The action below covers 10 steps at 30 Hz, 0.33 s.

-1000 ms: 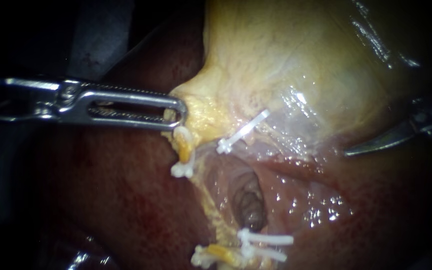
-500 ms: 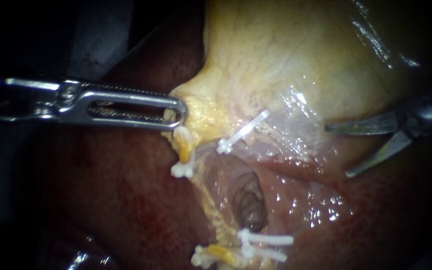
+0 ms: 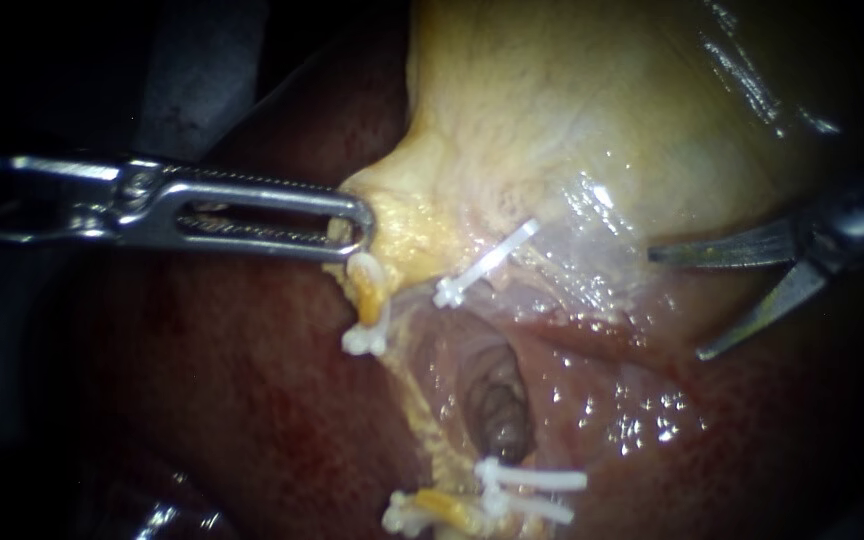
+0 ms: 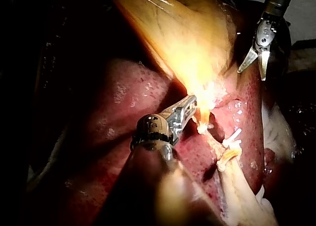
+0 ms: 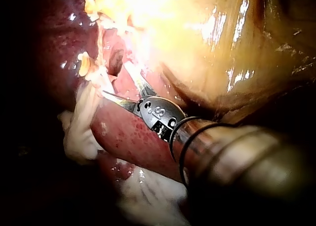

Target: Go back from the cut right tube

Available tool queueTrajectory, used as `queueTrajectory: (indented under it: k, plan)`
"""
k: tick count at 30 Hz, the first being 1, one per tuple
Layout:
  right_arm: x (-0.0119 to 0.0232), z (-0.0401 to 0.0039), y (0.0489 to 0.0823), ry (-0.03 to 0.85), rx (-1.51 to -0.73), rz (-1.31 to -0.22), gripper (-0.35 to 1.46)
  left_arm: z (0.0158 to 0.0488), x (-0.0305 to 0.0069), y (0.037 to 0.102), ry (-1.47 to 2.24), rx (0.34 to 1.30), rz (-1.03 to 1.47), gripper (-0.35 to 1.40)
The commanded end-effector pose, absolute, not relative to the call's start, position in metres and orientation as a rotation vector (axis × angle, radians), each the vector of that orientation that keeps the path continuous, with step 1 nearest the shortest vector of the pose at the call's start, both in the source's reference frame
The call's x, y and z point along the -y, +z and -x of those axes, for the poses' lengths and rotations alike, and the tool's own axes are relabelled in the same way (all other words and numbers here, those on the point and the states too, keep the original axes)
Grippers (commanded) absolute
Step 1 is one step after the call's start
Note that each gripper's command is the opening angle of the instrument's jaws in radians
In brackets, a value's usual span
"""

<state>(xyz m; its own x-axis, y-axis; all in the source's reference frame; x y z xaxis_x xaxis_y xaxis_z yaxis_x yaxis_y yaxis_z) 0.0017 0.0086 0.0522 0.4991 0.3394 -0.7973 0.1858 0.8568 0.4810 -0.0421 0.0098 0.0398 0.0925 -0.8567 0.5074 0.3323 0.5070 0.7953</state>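
The left instrument (image 3: 352, 228), a silver shaft with slotted jaws, has its end effector closed on the yellow neck of the pale yellow, glistening gallbladder (image 3: 572, 120), with both jaws gripping tissue. The right instrument (image 3: 676, 305) carries two slim curved blades. Its end effector is spread in a wide V and holds nothing, beside the gallbladder's lower edge on the side away from the left instrument.

The cut right tube (image 3: 467, 285) is in two parts. Its upper stump hangs under the gallbladder, crossed by a white plastic clip (image 3: 487, 260). Its lower stump, bearing two more white clips (image 3: 537, 485), lies well below the gallbladder on the dark red liver (image 3: 252, 400). The blades stand apart from both stumps.
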Motion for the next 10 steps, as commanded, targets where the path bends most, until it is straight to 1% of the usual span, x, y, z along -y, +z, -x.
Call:
queueTrajectory:
  k: [1,10]
  plan:
    - [-0.0086,-0.0017,0.0522,0.100,-1.059,-0.560,1.11,0.0421,-0.0098,0.0398,-0.955,1.161,-0.562,-0.35]
    - [-0.0086,-0.0018,0.0522,0.100,-1.059,-0.560,1.09,0.0421,-0.0098,0.0399,-0.955,1.161,-0.562,-0.35]
